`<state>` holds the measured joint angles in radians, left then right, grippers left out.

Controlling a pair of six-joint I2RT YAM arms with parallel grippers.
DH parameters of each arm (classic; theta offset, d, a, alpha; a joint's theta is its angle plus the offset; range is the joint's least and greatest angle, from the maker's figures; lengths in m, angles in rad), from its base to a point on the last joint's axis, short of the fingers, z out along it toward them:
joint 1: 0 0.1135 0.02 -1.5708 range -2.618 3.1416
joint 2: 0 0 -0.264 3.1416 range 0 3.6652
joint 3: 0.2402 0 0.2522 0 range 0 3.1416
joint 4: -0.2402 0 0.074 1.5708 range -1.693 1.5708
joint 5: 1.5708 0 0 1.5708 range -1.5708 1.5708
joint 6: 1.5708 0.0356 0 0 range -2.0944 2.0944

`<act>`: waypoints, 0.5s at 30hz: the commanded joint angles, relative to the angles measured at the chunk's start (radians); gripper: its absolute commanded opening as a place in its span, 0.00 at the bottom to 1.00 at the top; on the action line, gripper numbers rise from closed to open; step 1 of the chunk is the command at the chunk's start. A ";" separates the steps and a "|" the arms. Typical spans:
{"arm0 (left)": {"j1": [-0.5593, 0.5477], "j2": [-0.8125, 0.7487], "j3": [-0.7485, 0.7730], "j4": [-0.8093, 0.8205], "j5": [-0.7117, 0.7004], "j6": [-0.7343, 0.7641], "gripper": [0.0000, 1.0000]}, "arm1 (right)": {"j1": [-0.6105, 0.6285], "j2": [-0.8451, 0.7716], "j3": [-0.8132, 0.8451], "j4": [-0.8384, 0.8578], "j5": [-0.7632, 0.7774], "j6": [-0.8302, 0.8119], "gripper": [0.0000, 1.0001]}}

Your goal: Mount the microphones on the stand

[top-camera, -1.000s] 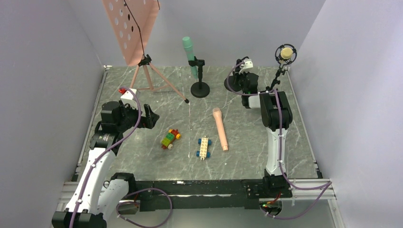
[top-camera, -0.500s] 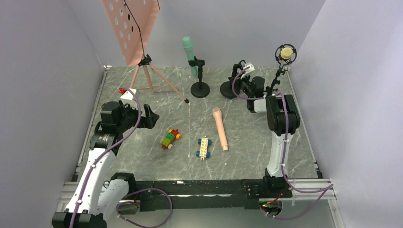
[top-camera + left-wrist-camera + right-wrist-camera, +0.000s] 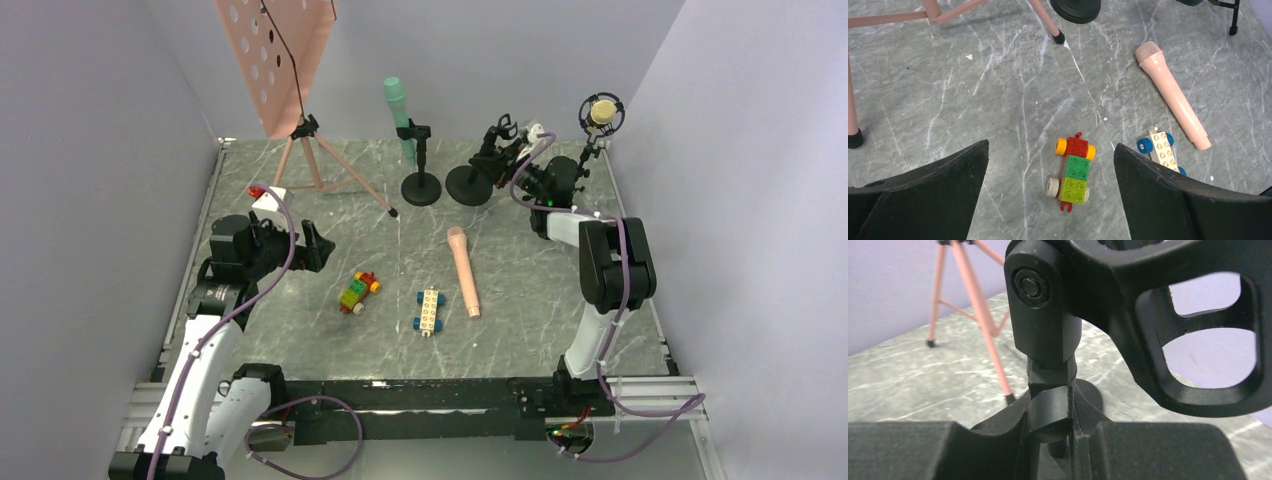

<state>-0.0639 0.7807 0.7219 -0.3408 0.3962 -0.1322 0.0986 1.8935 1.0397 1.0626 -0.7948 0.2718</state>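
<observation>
You have three microphones on the table (image 3: 300,335): a mint green microphone (image 3: 397,108) near the far edge, a salmon pink microphone (image 3: 463,270) near the middle, and a pale tan-yellow microphone (image 3: 602,112) at the far right corner.

You have three microphone stands. Two are round-based, a left desk stand (image 3: 421,186) and a right desk stand (image 3: 468,184), side by side near the far edge. One is a slim stand (image 3: 592,150) at the far right corner.

There is one pink music stand (image 3: 290,70) at the far left corner.

There are two toy-brick cars near the middle: a multicoloured car (image 3: 358,292) and a cream car (image 3: 429,311).
</observation>
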 commanded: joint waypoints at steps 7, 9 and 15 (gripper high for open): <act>0.006 -0.020 0.017 0.030 0.028 0.005 0.99 | 0.133 -0.108 -0.015 0.116 -0.223 0.143 0.00; 0.006 -0.022 0.016 0.030 0.027 0.005 0.99 | 0.175 -0.096 -0.015 0.102 -0.236 0.128 0.00; 0.006 -0.026 0.016 0.028 0.024 0.006 0.99 | 0.275 -0.029 0.006 -0.009 -0.240 0.010 0.00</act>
<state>-0.0639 0.7692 0.7219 -0.3408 0.3985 -0.1322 0.3298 1.8442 1.0126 1.0534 -1.0134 0.3618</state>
